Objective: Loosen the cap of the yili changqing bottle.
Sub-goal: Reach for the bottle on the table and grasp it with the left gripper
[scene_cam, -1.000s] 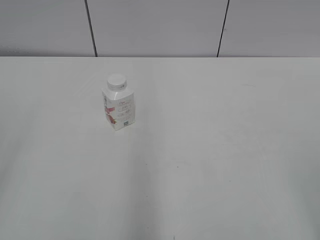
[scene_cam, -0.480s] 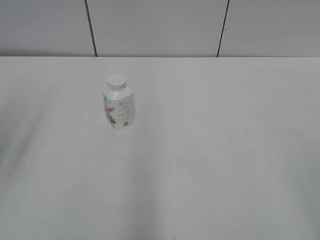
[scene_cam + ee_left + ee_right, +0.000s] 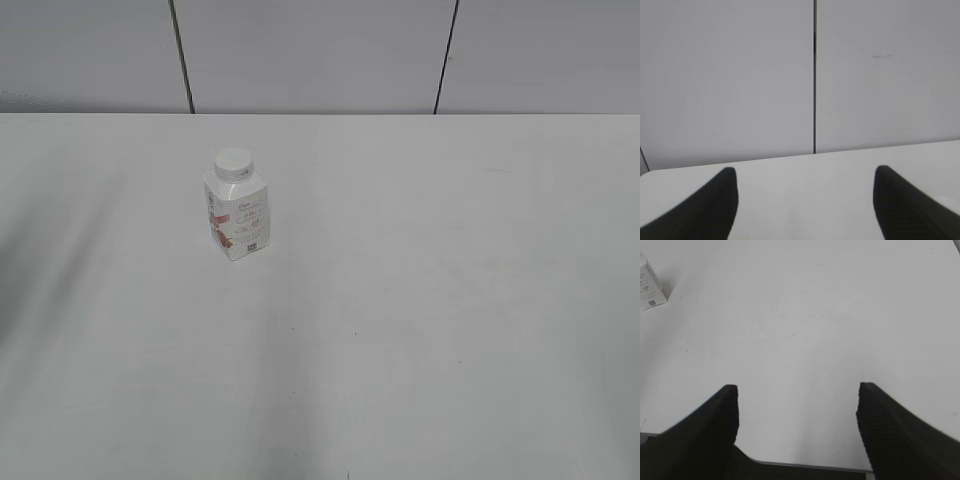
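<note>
The yili changqing bottle, small, white and squarish with red print, stands upright on the white table left of centre in the exterior view. Its white cap sits on the neck. The bottle's lower part also shows at the top left corner of the right wrist view. My right gripper is open and empty, over the table's near edge, far from the bottle. My left gripper is open and empty, facing the back wall; the bottle's top shows faintly at the lower right edge of its view. Neither gripper shows in the exterior view.
The white table ends at a grey panelled wall at the back. The table's near edge shows under my right gripper. A faint shadow lies on the table's left side.
The bottle has not moved. The faint shadows on the table's left and front have shifted slightly.
</note>
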Controlling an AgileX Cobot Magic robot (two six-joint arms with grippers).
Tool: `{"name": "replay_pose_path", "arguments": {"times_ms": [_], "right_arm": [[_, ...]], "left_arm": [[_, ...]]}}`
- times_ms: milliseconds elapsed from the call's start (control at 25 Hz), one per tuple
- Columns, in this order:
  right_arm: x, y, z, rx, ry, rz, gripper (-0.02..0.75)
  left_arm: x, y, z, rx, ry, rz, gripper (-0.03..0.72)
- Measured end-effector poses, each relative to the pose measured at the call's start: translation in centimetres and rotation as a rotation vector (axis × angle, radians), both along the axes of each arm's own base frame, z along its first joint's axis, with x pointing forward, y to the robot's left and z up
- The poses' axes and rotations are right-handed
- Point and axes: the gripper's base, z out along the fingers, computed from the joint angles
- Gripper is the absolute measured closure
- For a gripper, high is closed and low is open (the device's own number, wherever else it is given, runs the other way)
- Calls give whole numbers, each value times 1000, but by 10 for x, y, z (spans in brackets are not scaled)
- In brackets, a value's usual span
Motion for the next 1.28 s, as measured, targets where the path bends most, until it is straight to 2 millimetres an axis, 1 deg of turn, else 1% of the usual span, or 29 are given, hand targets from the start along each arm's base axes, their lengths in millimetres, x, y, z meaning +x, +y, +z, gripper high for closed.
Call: {"name": "replay_pose_path", "arguments": {"times_ms": [80, 320, 560, 960, 1200, 1280], "right_arm": [[0, 0, 0, 0, 0, 0, 156], [0, 0, 0, 0, 0, 0, 156], [0, 0, 0, 0, 0, 0, 156], [0, 0, 0, 0, 0, 0, 156], [0, 0, 0, 0, 0, 0, 156], [0, 0, 0, 0, 0, 0, 156]], "left_arm": [[2, 0, -4, 4, 25, 1, 173], [12, -1, -23, 24, 150, 3, 175], [29, -3, -45, 26, 217, -3, 174], [60, -9, -86, 25, 235, -40, 189], [72, -22, -106, 96, 172, -192, 189], [75, -28, -114, 91, 137, -253, 189]]}}
